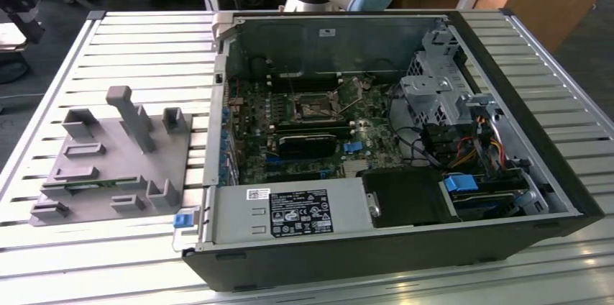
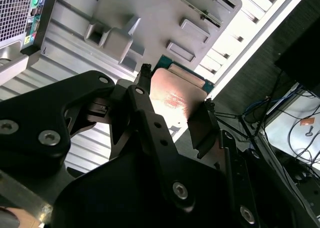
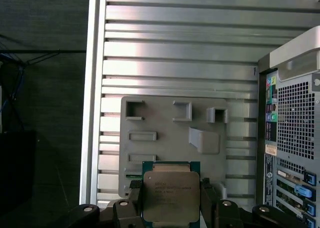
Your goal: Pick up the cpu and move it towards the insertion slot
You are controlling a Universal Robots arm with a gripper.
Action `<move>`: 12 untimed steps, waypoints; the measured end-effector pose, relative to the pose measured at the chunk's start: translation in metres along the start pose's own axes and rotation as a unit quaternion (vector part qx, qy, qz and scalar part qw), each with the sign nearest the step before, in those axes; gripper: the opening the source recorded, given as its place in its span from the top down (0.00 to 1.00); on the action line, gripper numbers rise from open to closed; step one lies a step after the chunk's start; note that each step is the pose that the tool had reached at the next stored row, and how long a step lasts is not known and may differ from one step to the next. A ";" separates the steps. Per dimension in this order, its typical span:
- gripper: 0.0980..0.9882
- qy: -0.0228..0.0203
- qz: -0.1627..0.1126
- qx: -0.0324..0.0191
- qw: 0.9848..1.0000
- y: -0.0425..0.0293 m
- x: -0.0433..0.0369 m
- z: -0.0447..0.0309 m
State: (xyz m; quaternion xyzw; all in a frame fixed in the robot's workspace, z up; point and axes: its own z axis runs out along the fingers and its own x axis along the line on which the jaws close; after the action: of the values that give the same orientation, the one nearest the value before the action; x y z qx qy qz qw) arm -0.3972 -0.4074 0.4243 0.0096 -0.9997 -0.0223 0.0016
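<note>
The cpu (image 3: pixel 170 198) was gripped by two opposite edges between the closed jaws of the gripper (image 3: pixel 170 188), with the fixture (image 3: pixel 165 133) beyond them, evidently to keep it level for the slot (image 1: pixel 314 107).

The cpu (image 3: pixel 167 188), a flat square chip with a shiny silver-grey top and a green rim, sits level, pinched at two opposite edges by the gripper (image 3: pixel 170 194), over one edge of the grey fixture (image 3: pixel 165 133). The insertion slot (image 1: pixel 315 108), a small dark square socket in a silver frame, lies flat, well apart from that fixture, toward the exterior view's right of it.
</note>
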 end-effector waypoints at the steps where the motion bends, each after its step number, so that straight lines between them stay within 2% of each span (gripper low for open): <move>1: 0.50 0.000 0.000 0.000 1.000 0.0000 -0.0009 0.0000; 12: 0.50 0.000 0.000 0.000 1.000 -0.0002 -0.0088 0.0000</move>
State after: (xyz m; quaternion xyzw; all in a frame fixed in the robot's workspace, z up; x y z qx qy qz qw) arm -0.3884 -0.4074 0.4243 0.0096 -0.9997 -0.0223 0.0017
